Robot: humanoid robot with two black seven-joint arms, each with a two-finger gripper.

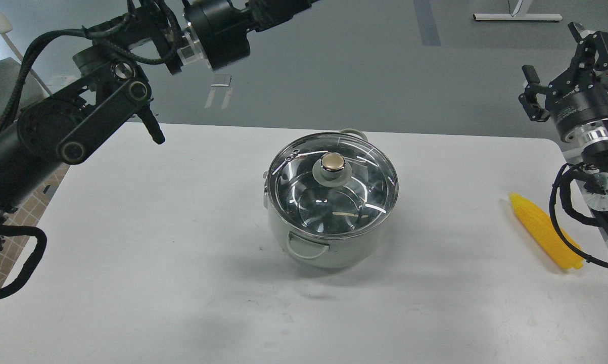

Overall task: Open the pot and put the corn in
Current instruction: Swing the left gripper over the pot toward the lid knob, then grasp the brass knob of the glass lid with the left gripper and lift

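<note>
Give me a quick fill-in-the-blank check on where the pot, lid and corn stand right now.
1. The glass lid sits ____ the pot.
2. The corn lies on the table to the ____ of the pot.
3. The knob on the lid is ____ in colour.
4. Neither gripper holds ____.

Missing words: on; right; gold; anything

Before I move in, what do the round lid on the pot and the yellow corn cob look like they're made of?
The round clear lid looks like glass: see-through, glossy, with a shiny gold metal-looking knob. The pale grey-green pot seems coated metal, its steel interior showing through. The bright yellow corn cob looks like moulded plastic, uniform and slightly shiny.
</note>
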